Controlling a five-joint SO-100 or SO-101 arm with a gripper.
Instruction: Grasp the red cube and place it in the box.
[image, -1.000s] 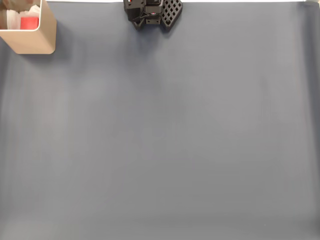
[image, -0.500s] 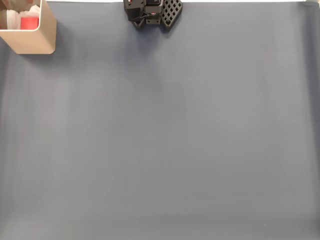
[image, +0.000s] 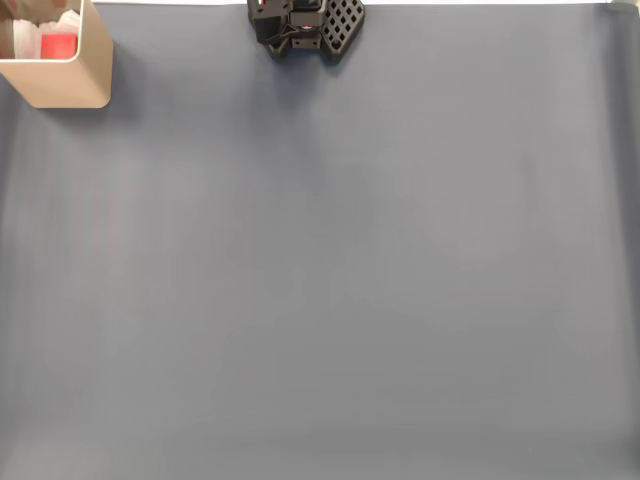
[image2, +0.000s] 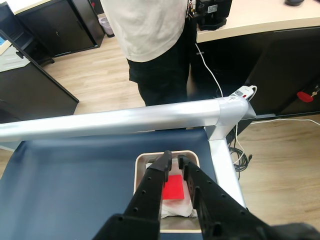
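On blue mat (image: 330, 280), tan box (image: 75, 85)

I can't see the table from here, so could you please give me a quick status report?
Gripper empty, jaws slightly apart, above the box. Red cube lying inside on white padding. Nothing in the way.

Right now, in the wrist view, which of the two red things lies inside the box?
The red cube, on the white padding; the other red thing is on the dark cabinet at right.
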